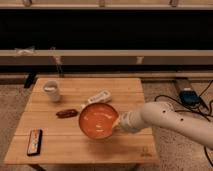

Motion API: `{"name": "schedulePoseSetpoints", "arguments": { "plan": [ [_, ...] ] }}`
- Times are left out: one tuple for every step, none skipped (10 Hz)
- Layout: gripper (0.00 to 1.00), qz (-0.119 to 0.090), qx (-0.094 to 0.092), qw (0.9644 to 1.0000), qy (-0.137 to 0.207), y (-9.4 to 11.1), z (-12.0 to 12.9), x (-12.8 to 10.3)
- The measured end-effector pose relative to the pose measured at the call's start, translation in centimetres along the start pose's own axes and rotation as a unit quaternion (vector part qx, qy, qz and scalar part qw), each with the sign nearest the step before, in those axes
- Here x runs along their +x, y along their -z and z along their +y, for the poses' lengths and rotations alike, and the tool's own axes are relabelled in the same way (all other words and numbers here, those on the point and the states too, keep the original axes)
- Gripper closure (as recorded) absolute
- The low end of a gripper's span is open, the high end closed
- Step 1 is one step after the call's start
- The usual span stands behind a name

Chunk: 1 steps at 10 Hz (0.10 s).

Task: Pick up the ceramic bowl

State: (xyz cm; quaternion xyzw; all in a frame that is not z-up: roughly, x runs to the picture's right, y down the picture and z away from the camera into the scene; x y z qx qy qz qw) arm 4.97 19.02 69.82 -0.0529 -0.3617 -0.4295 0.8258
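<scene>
The ceramic bowl is a wide glossy orange-red bowl. It is tilted with its inside facing the camera, lifted above the middle of the wooden table. My gripper is at the bowl's right rim, at the end of the white arm that comes in from the right. It holds the bowl by that rim.
A small white cup stands at the table's back left. A white bottle lies behind the bowl. A dark red-brown item lies left of the bowl. A black flat item lies at the front left. Cables and a blue box are on the floor at right.
</scene>
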Motion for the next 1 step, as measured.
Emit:
{"name": "schedulePoseSetpoints", "arguments": {
  "plan": [
    [1.0, -0.001, 0.0, 1.0, 0.001, -0.1, -0.1, -0.05]
  ]
}}
